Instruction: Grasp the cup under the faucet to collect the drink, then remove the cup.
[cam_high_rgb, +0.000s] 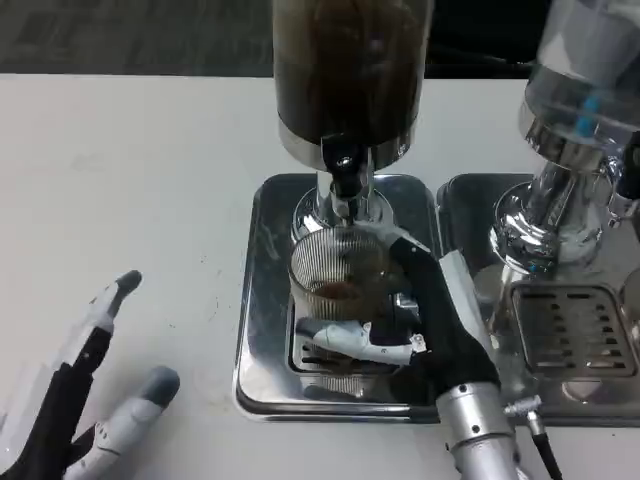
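Down at the near left corner, the left hand (85, 400) hovers over the white table (130, 170) with its fingers spread apart and nothing in them; it looks to be waiting. Over on the right, the right hand (400, 320) reaches in from the near edge and wraps the ribbed clear cup (335, 270), one finger curling along the cup's right side, others crossing its near base, so the grasp looks made. That cup stands on the silver drip tray (265, 300), right beneath the faucet (345, 180) of the dark drink dispenser (350, 70) at the far middle. A little brown drink shows low in the cup, so collecting seems under way, though whether liquid is flowing right now I cannot tell. A second dispenser (580, 90) with clear contents sits to the right, over its own tray (560, 330) with a slotted grate. Judging by this, the grasp is done, the fill is partial, and lifting the cup out from under the faucet is yet to come.
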